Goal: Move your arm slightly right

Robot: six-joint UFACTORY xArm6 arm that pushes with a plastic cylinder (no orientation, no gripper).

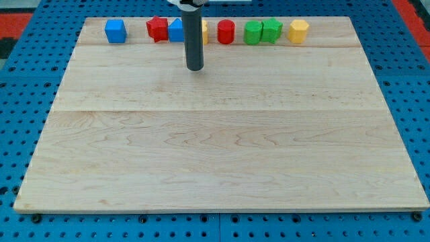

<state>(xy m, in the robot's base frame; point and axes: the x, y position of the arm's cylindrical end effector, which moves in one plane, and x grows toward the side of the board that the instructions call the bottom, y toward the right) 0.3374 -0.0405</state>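
Observation:
My tip (194,68) rests on the wooden board (222,148), just below a row of blocks along the view's top. From the view's left the row holds a blue cube (115,31), a red star-like block (157,29), a blue block (177,31) partly hidden by the rod, a yellow block (204,32) mostly hidden behind the rod, a red cylinder-like block (226,32), two green blocks (253,32) (271,30) side by side, and a yellow hexagonal block (298,31). The tip touches none of them.
The board lies on a blue perforated table (20,101). A red area (413,17) shows at the view's top right corner.

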